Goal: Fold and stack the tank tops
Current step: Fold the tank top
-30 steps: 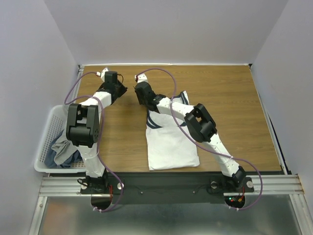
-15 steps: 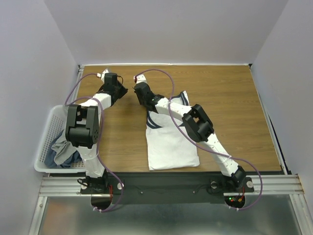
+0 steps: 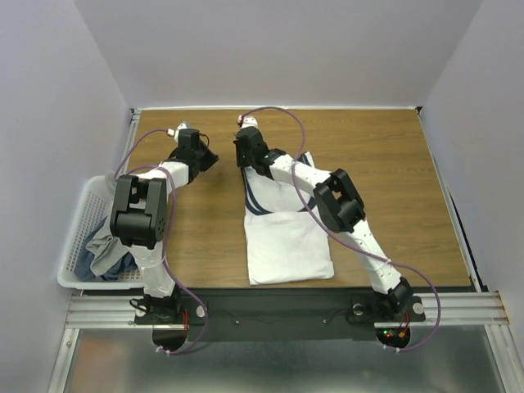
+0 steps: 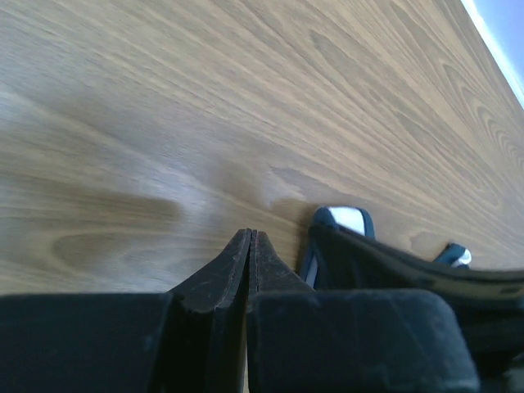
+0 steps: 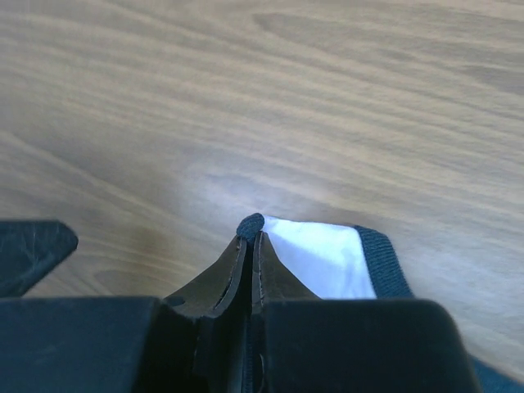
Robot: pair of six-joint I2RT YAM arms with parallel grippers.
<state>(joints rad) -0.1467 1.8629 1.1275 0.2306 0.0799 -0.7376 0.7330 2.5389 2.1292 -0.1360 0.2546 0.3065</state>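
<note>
The white tank top [image 3: 286, 239] with navy edging lies flat on the wooden table [image 3: 385, 164], hem toward me. My right gripper [image 3: 245, 166] is at its far left strap. In the right wrist view the gripper [image 5: 250, 232] is shut on the navy-edged corner of that strap [image 5: 321, 255], low over the wood. My left gripper [image 3: 208, 159] sits just left of it. In the left wrist view it [image 4: 250, 235] is shut with nothing between the fingers, and the strap [image 4: 347, 219] shows to its right. Grey tank tops [image 3: 105, 248] lie in the basket.
A white lattice basket [image 3: 80, 221] hangs off the table's left edge beside the left arm. Bare wood lies right of the tank top and along the far side. Walls close in the table at the back and sides.
My right gripper has closed on the left strap. My left gripper has shifted slightly right toward it.
</note>
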